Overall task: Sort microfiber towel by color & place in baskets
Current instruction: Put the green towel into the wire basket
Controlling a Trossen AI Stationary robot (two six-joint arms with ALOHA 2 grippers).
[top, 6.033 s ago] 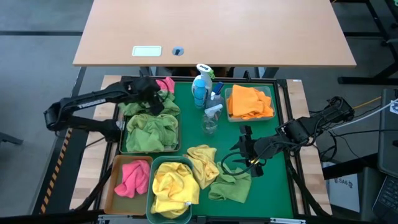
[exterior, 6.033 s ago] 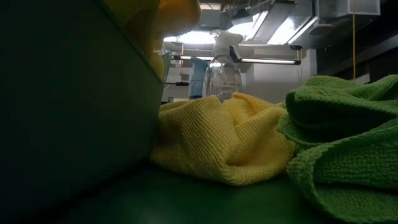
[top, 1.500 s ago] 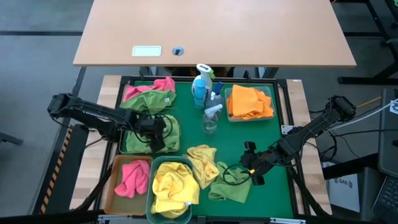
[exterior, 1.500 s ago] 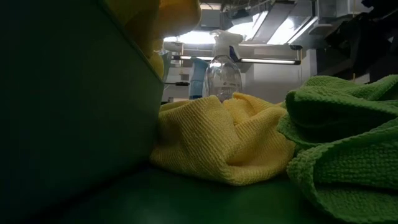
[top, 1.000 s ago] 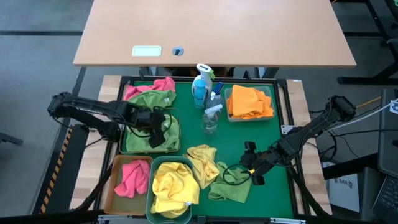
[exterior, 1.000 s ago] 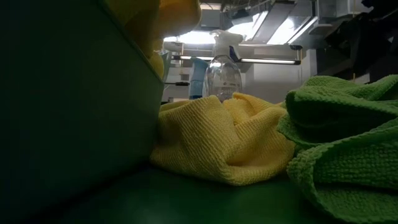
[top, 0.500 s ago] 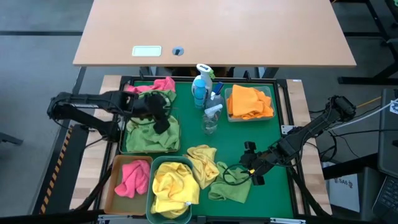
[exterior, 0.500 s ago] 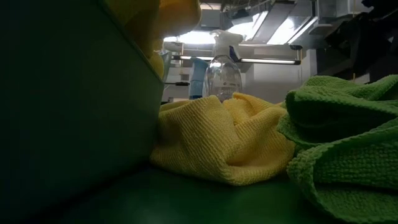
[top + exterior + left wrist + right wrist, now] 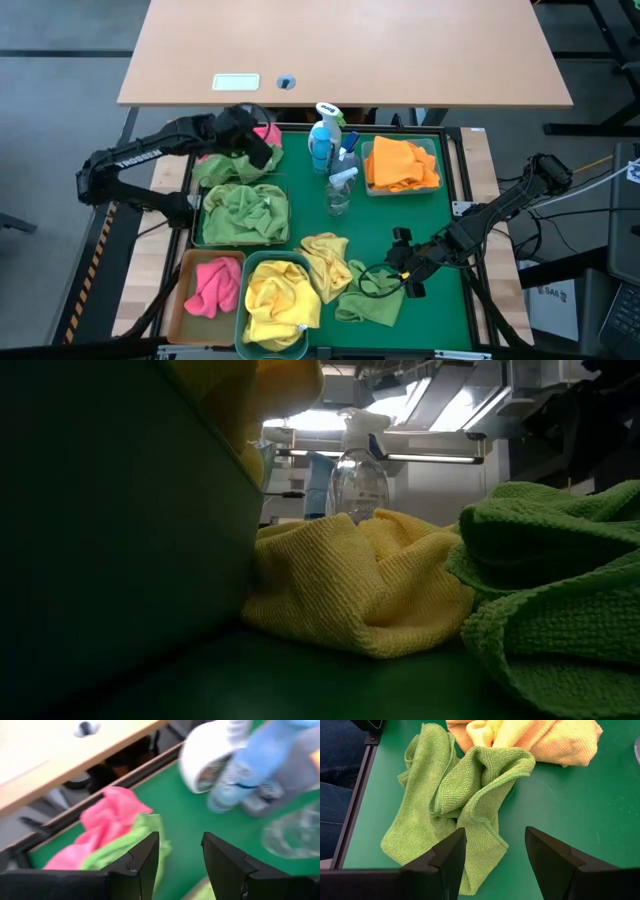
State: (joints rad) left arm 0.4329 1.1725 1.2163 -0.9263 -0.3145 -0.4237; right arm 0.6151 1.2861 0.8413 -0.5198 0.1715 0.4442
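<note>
Left gripper (image 9: 262, 152) has moved from over the wire-mesh basket of green towels (image 9: 243, 214) to the upper left of the high view, above the loose pink towel (image 9: 266, 133) and green microfiber towel (image 9: 222, 167); its jaws stand apart, empty. Judgement: one green towel delivered, next pickup beginning. Right gripper (image 9: 400, 264) has come down at lower right, jaws apart, beside the loose green towel (image 9: 460, 800) and yellow towel (image 9: 328, 256) on the green tray (image 9: 440, 200).

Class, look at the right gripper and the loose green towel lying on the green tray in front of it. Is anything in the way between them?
Nothing visible. The right gripper, fingers open, hovers by the loose green towel with only bare green tray around. A yellow towel lies beyond it, not between.
</note>
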